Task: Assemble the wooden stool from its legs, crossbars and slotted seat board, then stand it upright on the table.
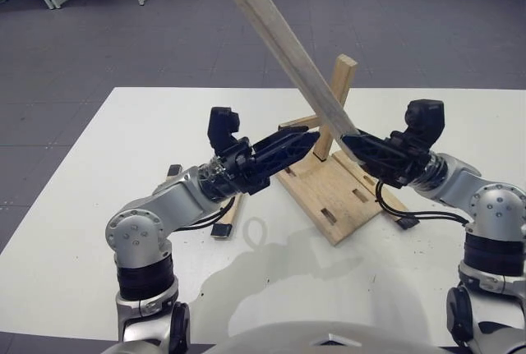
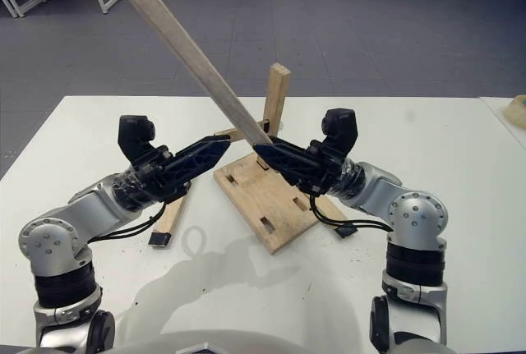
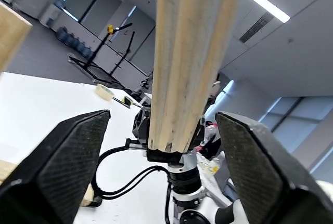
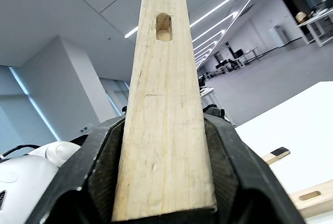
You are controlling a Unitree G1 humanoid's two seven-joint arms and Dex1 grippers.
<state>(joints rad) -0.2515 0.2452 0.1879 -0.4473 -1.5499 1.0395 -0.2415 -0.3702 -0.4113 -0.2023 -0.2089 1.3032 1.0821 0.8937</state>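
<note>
Timber for the stool is spread across the white bench [image 1: 74, 206], and one long wooden leg [image 1: 283, 50] is gripped at its lower end by the right claw [image 1: 349, 136], whose two fingers are clenched on the wood. From that grip the leg is tilted steeply upward, away from the robot and toward its left, so that its free end is carried high above the far edge of the bench. In the right wrist view the leg is seen pressed between the black pads [image 4: 104, 167], and an oval mortise hole [image 4: 164, 26] is cut into the face turned to the camera. The left claw [image 1: 308, 139] is released, with its fingers [image 3: 67, 156] spread wide; it is pointed at the gripped end of the leg, close to it but apart from it. The slotted seat board [image 1: 329, 194] is laid on the bench between the two arms, below both claws, with several rectangular slots shown in its upper face. At the board's far end a second leg [image 1: 339, 91] is stood upright, and a short crossbar [image 1: 300, 121] is joined to its side. Another wooden piece [image 1: 230, 216] with a dark end is laid flat on the bench under the left arm.
</note>
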